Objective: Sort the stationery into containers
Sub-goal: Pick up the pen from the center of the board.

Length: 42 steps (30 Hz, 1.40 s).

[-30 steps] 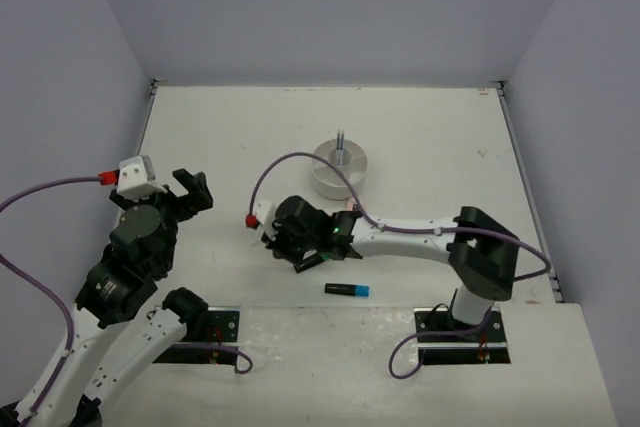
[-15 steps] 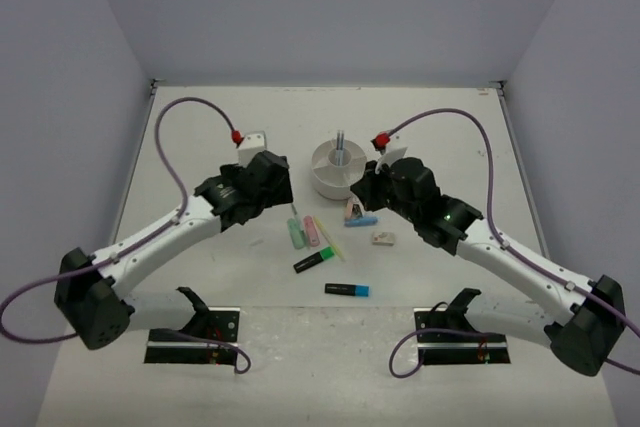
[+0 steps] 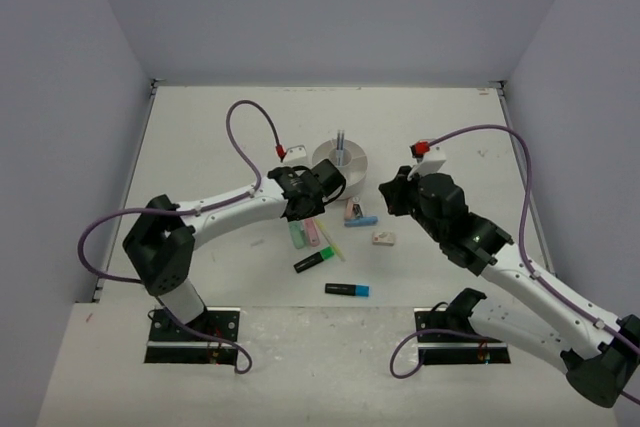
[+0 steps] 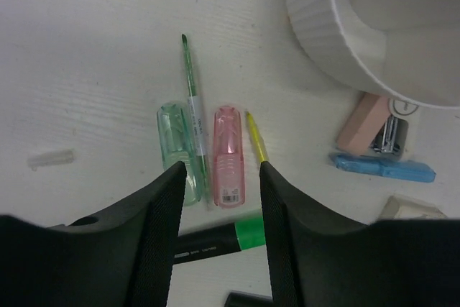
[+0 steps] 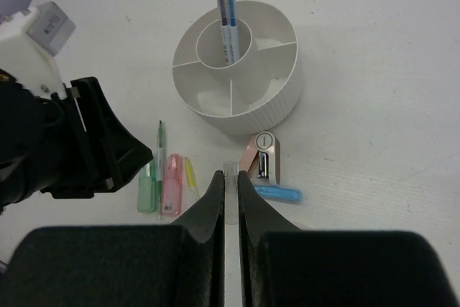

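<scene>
The round white organiser (image 3: 352, 175) (image 5: 277, 116) stands mid-table with two thin pens (image 5: 226, 12) upright in its central cup. In front of it lie a mint marker (image 4: 172, 150), a green pen (image 4: 190, 98), a pink marker (image 4: 228, 156), a yellow pen (image 4: 255, 138), a green highlighter (image 4: 219, 241) and a blue highlighter (image 3: 347, 289). My left gripper (image 4: 220, 172) (image 3: 312, 190) hovers open above the pink marker and holds nothing. My right gripper (image 5: 230, 175) (image 3: 390, 194) is shut, right of the organiser. A small clear piece shows at its tips; whether it is gripped is unclear.
A pink stapler-like item (image 5: 260, 156), a blue marker (image 5: 277, 193) and a pale eraser (image 3: 383, 238) lie right of the markers. A clear cap (image 4: 50, 158) rests left of the mint marker. Grey walls close in the table on three sides.
My left gripper has swung right, over the markers beside the organiser, and its jaws have come closer together. My right gripper has drawn back well up and to the right, still shut.
</scene>
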Each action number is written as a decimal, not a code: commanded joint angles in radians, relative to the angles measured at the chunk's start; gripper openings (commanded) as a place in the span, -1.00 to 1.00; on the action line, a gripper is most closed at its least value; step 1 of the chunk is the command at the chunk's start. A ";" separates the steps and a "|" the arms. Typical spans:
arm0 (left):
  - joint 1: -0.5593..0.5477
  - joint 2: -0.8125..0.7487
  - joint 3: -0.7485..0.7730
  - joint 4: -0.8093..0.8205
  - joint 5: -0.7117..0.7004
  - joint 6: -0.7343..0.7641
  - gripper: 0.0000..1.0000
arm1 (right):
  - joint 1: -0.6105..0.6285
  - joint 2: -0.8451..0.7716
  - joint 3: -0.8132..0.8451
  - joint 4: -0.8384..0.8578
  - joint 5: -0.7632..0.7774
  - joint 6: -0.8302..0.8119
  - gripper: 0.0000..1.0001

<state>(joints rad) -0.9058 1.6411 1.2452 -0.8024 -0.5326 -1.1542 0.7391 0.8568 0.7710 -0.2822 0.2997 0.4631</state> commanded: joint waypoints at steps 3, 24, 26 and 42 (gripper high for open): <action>-0.001 0.121 0.070 -0.060 0.006 -0.110 -0.23 | -0.003 -0.018 -0.023 0.022 0.009 0.001 -1.00; 0.047 0.209 0.013 0.023 0.033 -0.069 -0.60 | -0.003 0.015 -0.036 0.058 -0.063 -0.035 -1.00; 0.048 0.212 0.000 0.037 0.040 -0.067 -0.60 | -0.003 0.019 -0.036 0.060 -0.070 -0.035 -1.00; 0.050 0.220 -0.095 0.059 0.047 -0.083 -0.58 | -0.001 0.047 -0.036 0.074 -0.105 -0.034 -1.00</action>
<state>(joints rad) -0.8631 1.8587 1.1844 -0.7834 -0.4797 -1.2289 0.7384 0.8978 0.7292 -0.2550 0.2103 0.4370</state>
